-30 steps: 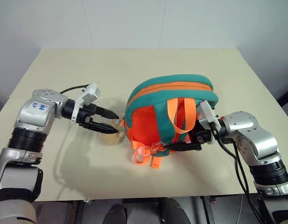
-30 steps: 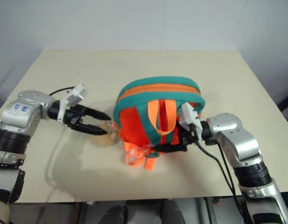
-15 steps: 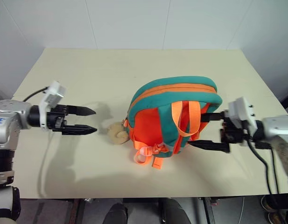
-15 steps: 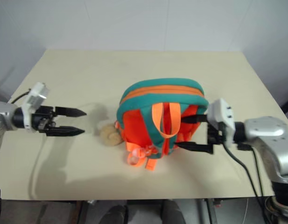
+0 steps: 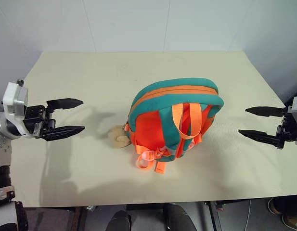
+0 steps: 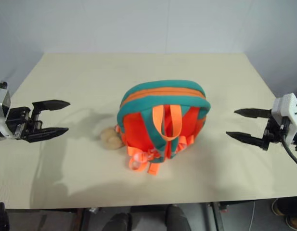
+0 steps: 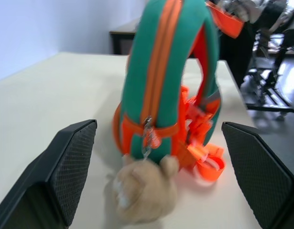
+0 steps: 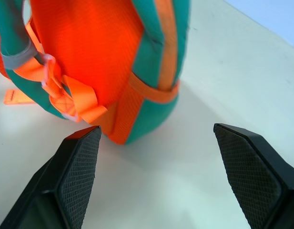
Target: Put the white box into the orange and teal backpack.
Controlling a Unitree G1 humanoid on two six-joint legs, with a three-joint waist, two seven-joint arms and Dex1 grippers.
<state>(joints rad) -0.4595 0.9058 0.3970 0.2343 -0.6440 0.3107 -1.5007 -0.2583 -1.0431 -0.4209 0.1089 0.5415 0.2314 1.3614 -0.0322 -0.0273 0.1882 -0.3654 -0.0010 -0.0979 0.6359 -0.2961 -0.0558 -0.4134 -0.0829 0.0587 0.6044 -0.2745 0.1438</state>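
Note:
The orange and teal backpack [image 5: 174, 120] stands upright at the middle of the cream table [image 5: 138, 72], straps facing me, its orange zipper band running over the top. A tan plush charm [image 5: 118, 136] lies on the table at its left foot. My left gripper [image 5: 65, 117] hovers open well to the backpack's left, pointing toward it. On the far right my right gripper [image 5: 256, 121] is open too, apart from the bag. Both wrist views look at the backpack [image 7: 166, 81] [image 8: 104, 62] between spread fingers. The white box is out of view.
Bare tabletop surrounds the backpack on all sides. White walls [image 5: 138, 24] close the back. The table's front edge [image 5: 138, 199] runs near the lower border of the eye views.
Both grippers have drawn outward from the backpack's sides, left one to the left, right one further to the right, jaws spread. The backpack stands alone, and the plush charm is uncovered.

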